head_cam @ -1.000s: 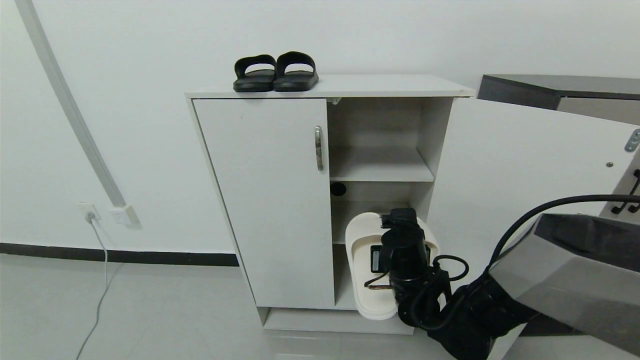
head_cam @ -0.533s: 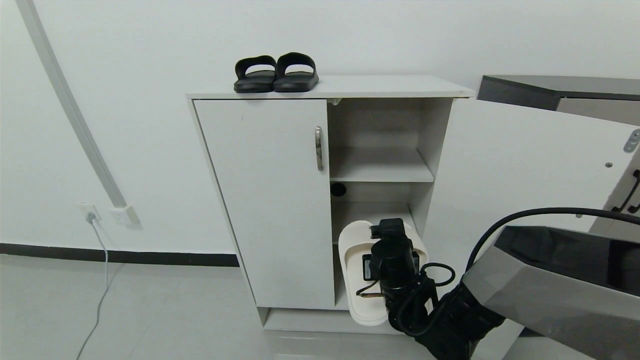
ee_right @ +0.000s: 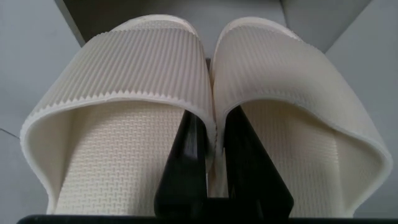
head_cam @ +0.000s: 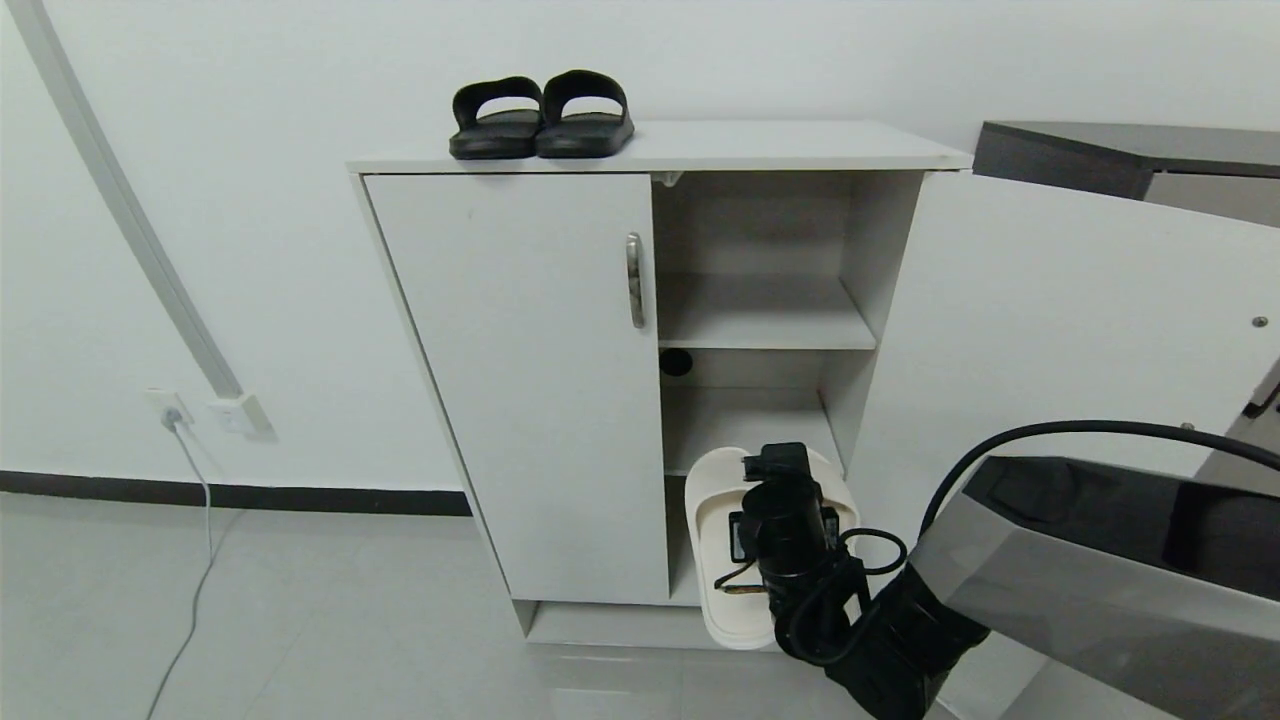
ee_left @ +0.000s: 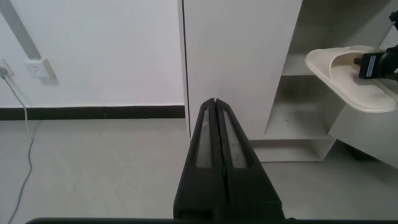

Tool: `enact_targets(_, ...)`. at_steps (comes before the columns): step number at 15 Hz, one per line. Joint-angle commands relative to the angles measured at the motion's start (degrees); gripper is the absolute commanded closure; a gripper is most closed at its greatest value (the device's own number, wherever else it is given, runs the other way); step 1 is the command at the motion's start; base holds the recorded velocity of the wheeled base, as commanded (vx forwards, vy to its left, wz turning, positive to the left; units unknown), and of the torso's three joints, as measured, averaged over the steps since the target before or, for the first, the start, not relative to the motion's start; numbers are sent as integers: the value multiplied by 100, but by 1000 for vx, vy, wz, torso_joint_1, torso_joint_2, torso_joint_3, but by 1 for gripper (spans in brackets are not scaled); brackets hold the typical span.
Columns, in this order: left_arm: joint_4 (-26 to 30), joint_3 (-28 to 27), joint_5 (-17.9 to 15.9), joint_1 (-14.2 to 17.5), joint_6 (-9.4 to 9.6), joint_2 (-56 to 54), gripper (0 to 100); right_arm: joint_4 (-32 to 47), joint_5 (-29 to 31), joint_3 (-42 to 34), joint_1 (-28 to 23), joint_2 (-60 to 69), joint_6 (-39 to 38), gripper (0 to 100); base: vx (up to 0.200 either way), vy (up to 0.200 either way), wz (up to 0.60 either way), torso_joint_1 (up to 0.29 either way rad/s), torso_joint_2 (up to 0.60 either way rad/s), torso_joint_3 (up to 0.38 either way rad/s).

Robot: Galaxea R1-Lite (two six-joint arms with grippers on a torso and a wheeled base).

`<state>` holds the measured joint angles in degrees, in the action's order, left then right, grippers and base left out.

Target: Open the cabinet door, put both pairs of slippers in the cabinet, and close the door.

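Cream slippers [ee_right: 124, 118], both pinched together at their inner edges by the right gripper [ee_right: 214, 146], jaws closed tight on the pair. Held roughly flat just in front of the open half of the cabinet [head_cam: 800, 145], toes pointing in, near the front edge of the lower shelf [head_cam: 745, 420].

Most likely the putting-in step for this pair. Push straight in, and slowly. Lift the toes a little over the shelf edge first, so as not to bump it. Hold the pair flat. Stay in the middle of the gap, with the shut left door [head_cam: 520, 380] on one side and the side wall and open right door [head_cam: 1050, 300] on the other. Let go only with both soles well on the board, or risk a tip-out. Then pull back straight, without hooking a strap.

Left gripper [ee_left: 214, 109] low down and well apart from the cream pair, closed on nothing, facing the foot of the shut door.

Black slippers [head_cam: 540, 115] side by side on top of the cabinet, above the shut door, not yet put away. Upper shelf [head_cam: 760, 325] a fair spot for them later.

Metal handle [head_cam: 634, 280] on the shut door, close to the gap, easy to knock. Grey cable [head_cam: 190, 560] on the floor under a wall socket [head_cam: 170, 410], far off to the left, not in the way.
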<state>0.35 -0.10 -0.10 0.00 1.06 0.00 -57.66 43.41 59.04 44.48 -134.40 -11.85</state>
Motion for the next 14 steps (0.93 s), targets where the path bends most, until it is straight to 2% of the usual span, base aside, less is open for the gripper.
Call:
enact_targets(1,0,1,1,0,-1,9,100,1,1,46,-10,-69,-2,100,0,0,0,2,-2,-188)
enact_targets(9,0,1,10,0,-9,9,100,-26,18,222,-36,-253,7,100,0,0,0,4,2,-190)
enact_targets(14,0,1,27,-9,-27,9,100,-1643,18,169,-159,-684,904,100,0,0,0,1,1,-29)
